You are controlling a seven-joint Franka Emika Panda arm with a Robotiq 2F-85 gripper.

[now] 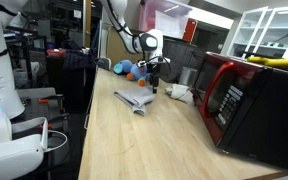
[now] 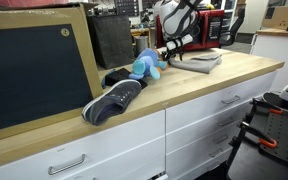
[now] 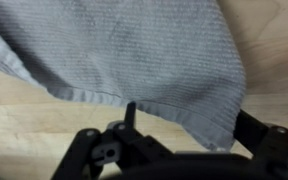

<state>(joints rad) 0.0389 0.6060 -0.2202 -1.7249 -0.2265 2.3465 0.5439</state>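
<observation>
Seen in an exterior view: blue plush toy (image 1: pixel 134 70), then grey cloth (image 1: pixel 136 101) flat on wooden counter (image 1: pixel 134 145), gripper (image 1: pixel 154 87) poised at its end nearest the toy, red microwave (image 1: pixel 239 100) beyond. Jaws spread wide, clasping nothing; contact with cloth unclear.

The pincer (image 1: pixel 154 88) hangs over a long desk (image 1: pixel 124 145) of pale wood. Below it, the desk's front has white drawers (image 2: pixel 219 115) with metal handles. Beside the pincer stands a red microwave (image 1: pixel 234 95), and well behind it are white-framed glass cabinets (image 1: pixel 269 30). A dark-fronted cardboard box (image 2: pixel 34 70) stands further along the desk.
</observation>
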